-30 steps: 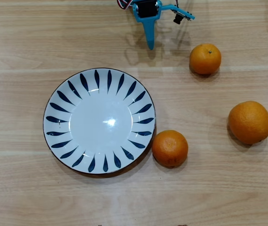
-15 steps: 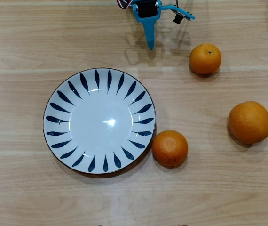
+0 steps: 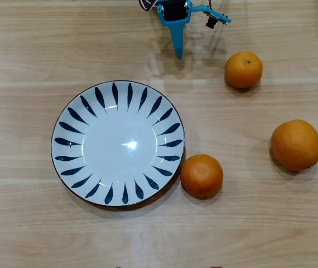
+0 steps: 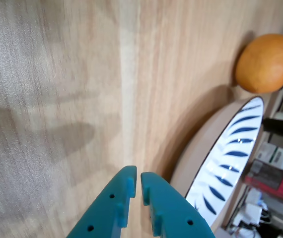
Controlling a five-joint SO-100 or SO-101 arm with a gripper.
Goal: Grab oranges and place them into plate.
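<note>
Change: none, scene matches earlier frames | teal two-finger gripper (image 4: 136,182) idles nearly clenched, empty, beyond white blue-leaf ceramic plate (image 3: 70,167) | plate bare; three dimpled oranges (image 3: 202,176) rest on tabletop right of plate | task unstarted.

This is looking like a home or hobby workspace. A pale wood-grain table (image 3: 30,234) is filling the overhead view, carrying a household plate (image 3: 70,120) and fruit. At the right edge of the wrist view, cluttered shelving (image 4: 280,163) is holding small boxes (image 4: 273,154) and what seem to be cables, all blurred.
</note>
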